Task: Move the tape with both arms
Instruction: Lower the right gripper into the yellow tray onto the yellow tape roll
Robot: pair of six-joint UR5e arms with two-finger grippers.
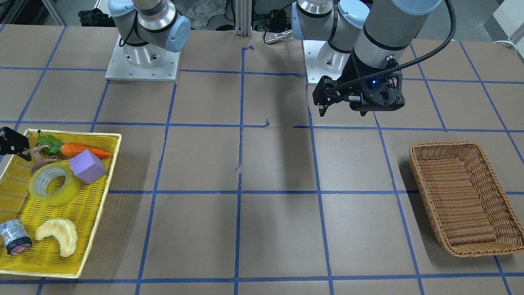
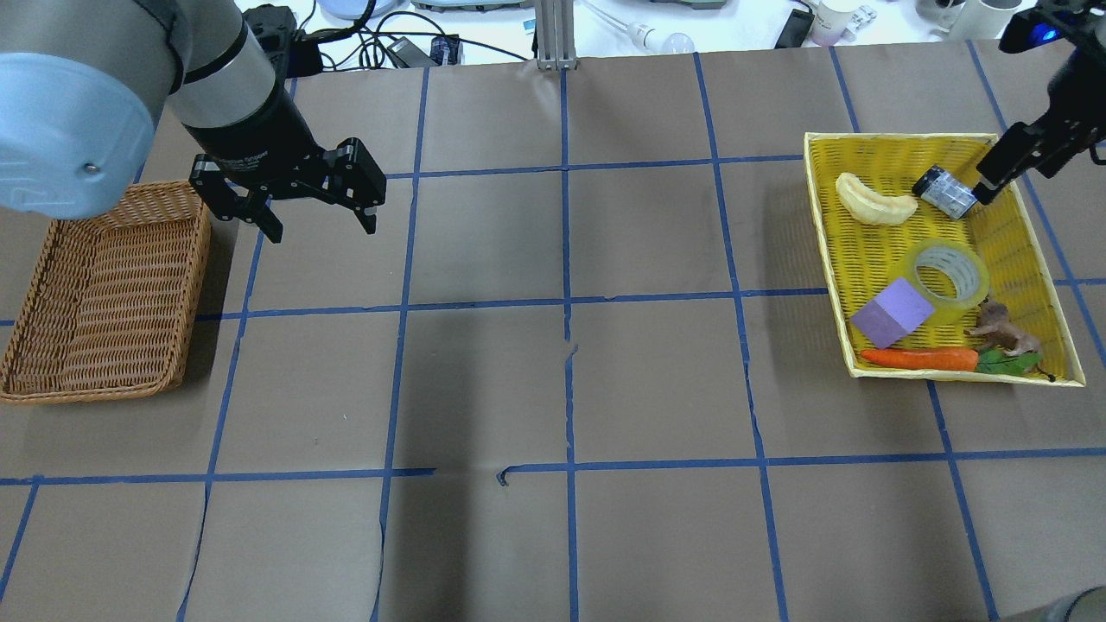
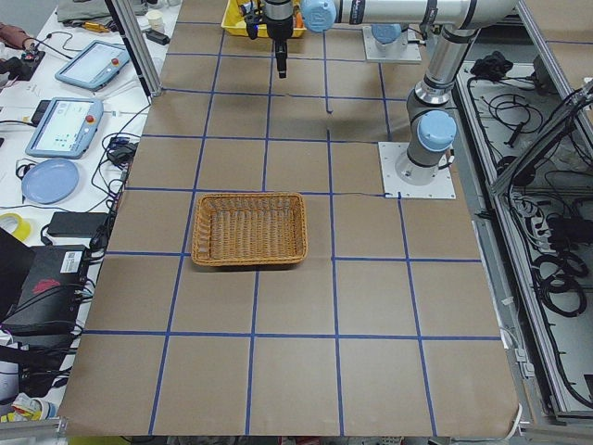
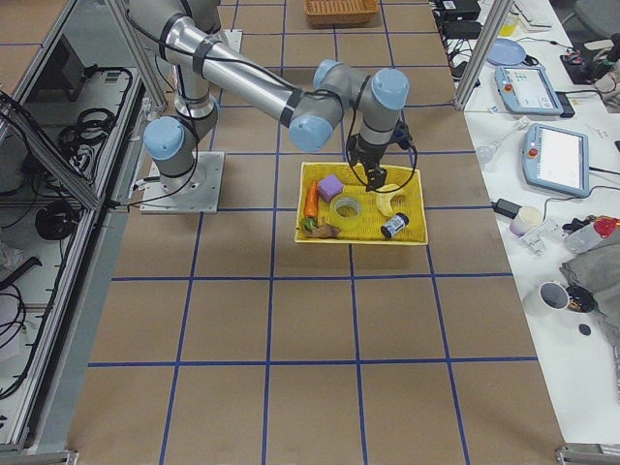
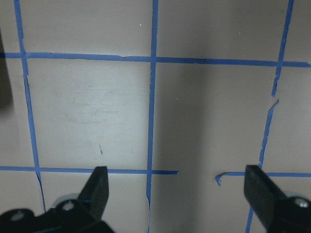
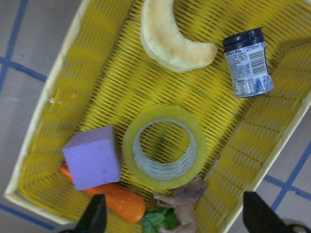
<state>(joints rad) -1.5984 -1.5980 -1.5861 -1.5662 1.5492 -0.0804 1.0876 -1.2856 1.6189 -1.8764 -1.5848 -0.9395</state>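
Note:
The tape [image 1: 54,183], a yellow-green roll with a whitish core, lies flat in the yellow tray [image 1: 73,133]. It also shows in the overhead view [image 2: 946,278] and in the right wrist view [image 6: 164,146]. My right gripper [image 6: 175,213] is open and empty and hovers above the tray. In the right wrist view the tape lies just ahead of its jaws. The can lies farther ahead. My left gripper [image 2: 320,225] is open and empty. It hangs above bare table [image 5: 177,179] next to the wicker basket [image 2: 112,190], far from the tape.
The tray also holds a purple cube [image 6: 92,158], a carrot [image 2: 920,358], a crescent bread [image 6: 172,39], a small grey can [image 6: 247,63] and a brown toy animal [image 2: 998,330], all close around the tape. Blue tape lines grid the brown table.

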